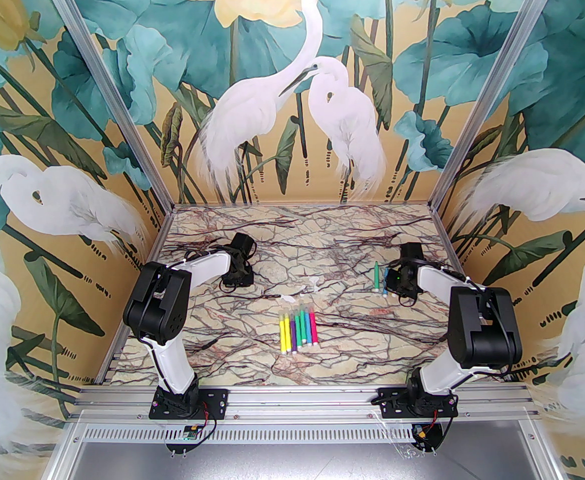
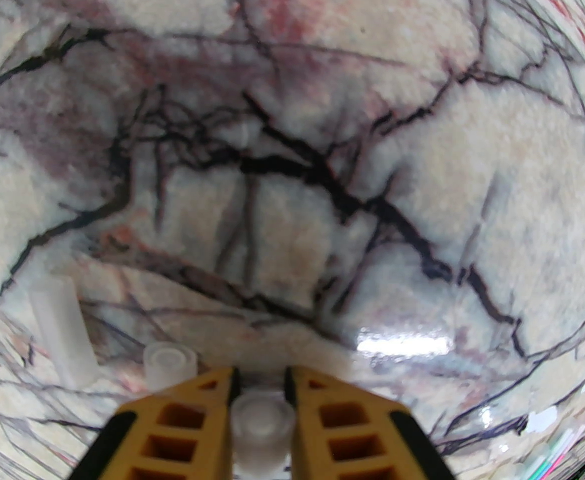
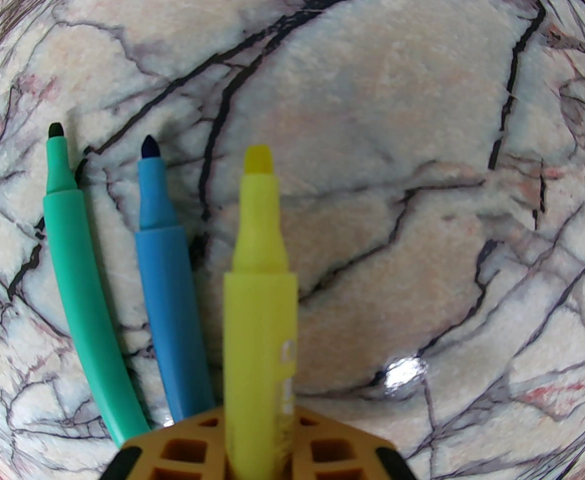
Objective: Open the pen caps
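The marble table (image 1: 322,248) carries at its middle a row of capped pens (image 1: 298,329). They lie side by side with long axes running 12 to 6, and the pale caps seem to sit at the 12 o'clock ends. Seen from above, the row lies at about 4 o'clock from the left wrist and 8 o'clock from the right wrist. The left looks somewhat nearer, so I judge it has the shorter reach to the next pen.

The right gripper (image 3: 260,413) is drawn narrow on the barrel of a yellow highlighter (image 3: 260,288), which has no cap and points its chisel tip to 12. Toward 9 o'clock of it a blue marker (image 3: 167,298) and a green marker (image 3: 80,288) lie bare-tipped on the table, nearly parallel to it. Laying the highlighter down should need only a descent along that same axis, on the blue marker's 3 o'clock side.

The left gripper (image 2: 260,373) is narrow too, pinching a clear cap (image 2: 262,425) with its mouth toward the camera. At its 10 o'clock a standing cap (image 2: 170,365) sits just beside the finger, and a lying cap (image 2: 62,330) rests farther out — probably where the held one belongs.
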`<act>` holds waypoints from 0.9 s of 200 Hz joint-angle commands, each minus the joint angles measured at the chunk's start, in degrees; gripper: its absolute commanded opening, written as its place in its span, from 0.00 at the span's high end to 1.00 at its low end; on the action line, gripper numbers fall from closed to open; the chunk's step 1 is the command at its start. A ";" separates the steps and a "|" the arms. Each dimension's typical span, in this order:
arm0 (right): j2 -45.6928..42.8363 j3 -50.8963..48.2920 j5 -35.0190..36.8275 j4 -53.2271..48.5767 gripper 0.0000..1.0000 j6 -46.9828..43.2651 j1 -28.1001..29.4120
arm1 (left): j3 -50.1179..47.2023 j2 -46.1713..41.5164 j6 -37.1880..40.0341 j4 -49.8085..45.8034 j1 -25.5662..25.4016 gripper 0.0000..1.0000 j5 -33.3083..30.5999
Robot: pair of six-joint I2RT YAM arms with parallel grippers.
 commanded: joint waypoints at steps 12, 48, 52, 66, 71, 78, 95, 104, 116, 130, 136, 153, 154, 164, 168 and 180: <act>0.81 0.91 -0.66 -0.56 0.79 -0.60 -0.43 | -1.22 0.13 0.91 -0.29 0.69 0.74 -0.75; 0.67 0.86 -0.72 -0.48 0.76 -0.68 -0.49 | -1.28 0.04 1.00 -0.53 0.79 0.72 -0.93; 0.72 0.92 -0.73 -0.43 0.76 -0.68 -0.49 | -1.26 -0.04 1.00 -0.54 0.75 0.72 -0.92; 0.68 0.87 -0.91 -0.48 0.76 -0.69 -0.49 | -1.28 -0.27 0.88 -0.62 0.79 0.72 -0.93; 0.72 0.87 -0.86 -0.47 0.76 -0.69 -0.49 | -1.28 -0.40 0.85 -0.75 0.75 0.72 -0.85; 0.79 0.89 -0.91 -0.52 0.76 -0.69 -0.42 | -1.28 -0.62 0.88 -0.72 0.75 0.72 -0.76; 0.81 0.94 -0.95 -0.41 0.75 -0.77 -0.50 | -1.31 -1.29 0.87 -0.73 0.77 0.72 -0.23; 0.72 0.94 -0.99 -0.40 0.75 -0.77 -0.49 | -1.45 -1.86 0.89 -0.56 0.75 0.72 0.33; 0.73 0.95 -1.04 -0.39 0.75 -0.77 -0.53 | -1.58 -2.66 0.85 -0.45 0.80 0.72 0.91; 0.72 0.91 -1.00 -0.39 0.75 -0.77 -0.49 | -1.58 -3.47 0.87 -0.53 0.75 0.71 1.29; 0.70 0.89 -0.99 -0.39 0.75 -0.78 -0.49 | -1.52 -3.83 0.89 -0.69 0.75 0.71 1.46; 0.72 0.94 -1.04 -0.39 0.74 -0.83 -0.49 | -1.55 -4.83 0.93 -0.95 0.75 0.70 1.72; 0.72 0.90 -0.99 -0.39 0.74 -0.85 -0.49 | -1.55 -4.91 0.93 -0.96 0.75 0.69 1.69; 0.72 0.99 -0.95 -0.39 0.74 -0.84 -0.49 | -1.62 -5.39 0.95 -1.15 0.83 0.69 1.75; 0.72 0.97 -0.92 -0.44 0.74 -0.86 -0.49 | -1.59 -5.65 1.01 -1.19 0.82 0.69 1.86; 0.63 1.02 -0.77 -0.56 0.74 -0.86 -0.47 | -1.72 -6.43 0.98 -1.32 0.77 0.69 2.06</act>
